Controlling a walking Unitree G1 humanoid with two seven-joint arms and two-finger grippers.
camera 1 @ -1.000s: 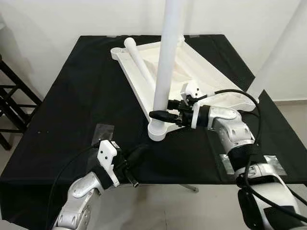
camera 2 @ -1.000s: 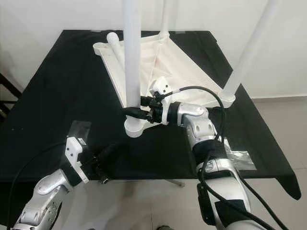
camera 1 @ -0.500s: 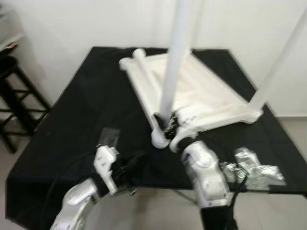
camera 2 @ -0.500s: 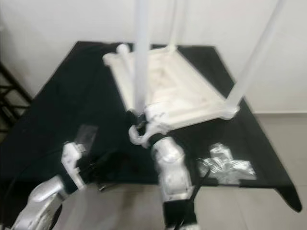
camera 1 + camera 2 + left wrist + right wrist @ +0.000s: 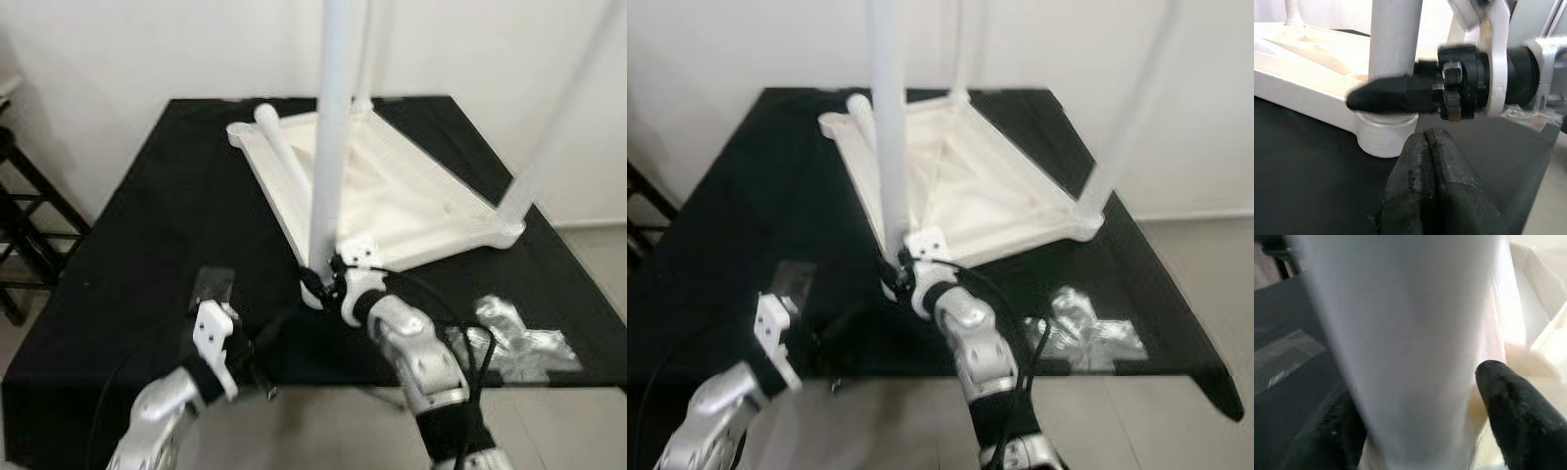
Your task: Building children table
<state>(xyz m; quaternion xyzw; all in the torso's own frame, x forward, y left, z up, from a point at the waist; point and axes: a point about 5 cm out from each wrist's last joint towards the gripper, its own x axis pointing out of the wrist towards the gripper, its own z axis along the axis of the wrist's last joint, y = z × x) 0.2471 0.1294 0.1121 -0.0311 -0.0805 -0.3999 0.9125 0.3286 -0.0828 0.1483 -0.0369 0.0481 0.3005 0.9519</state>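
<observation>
Since a second ago your right gripper has swung in from the right to the near side of the upright leg, fingers straddling its base. The upturned tabletop lies mid-surface. Your left gripper hovers near-left, fingers pressed together

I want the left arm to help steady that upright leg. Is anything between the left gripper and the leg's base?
Yes. The right gripper is already around the upright leg just above its socket, and from the left gripper one of its black fingers crosses in front of the leg. Only black cloth lies below.
</observation>
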